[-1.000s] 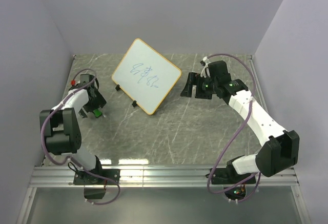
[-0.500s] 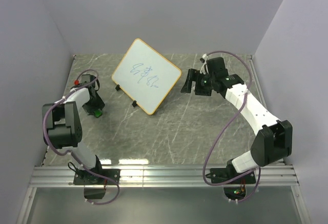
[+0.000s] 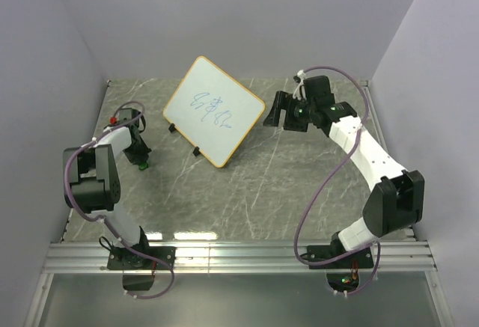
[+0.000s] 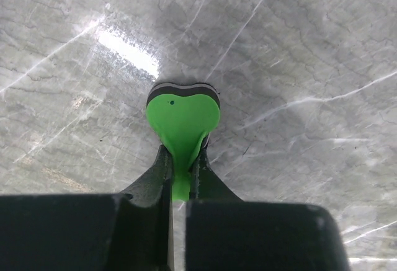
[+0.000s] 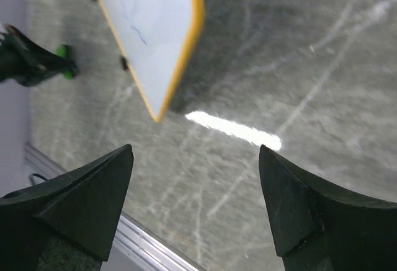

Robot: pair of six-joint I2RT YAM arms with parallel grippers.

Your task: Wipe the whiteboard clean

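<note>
Grey marbled table [image 3: 284, 185] carries the whiteboard [image 3: 214, 111] at its back middle, blue scribbles on its face (black feet along the near edge). At the left, well apart from it, the left gripper [image 4: 182, 162] pinches a green eraser [image 4: 183, 113]. The right gripper [image 3: 274, 113] hangs just beside the board's right corner, fingers spread wide.

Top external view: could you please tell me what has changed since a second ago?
The left gripper closed on the small green heart-shaped eraser. The open right gripper edged farther back. The orange-framed white whiteboard, blue scribble unerased, stayed put.
</note>
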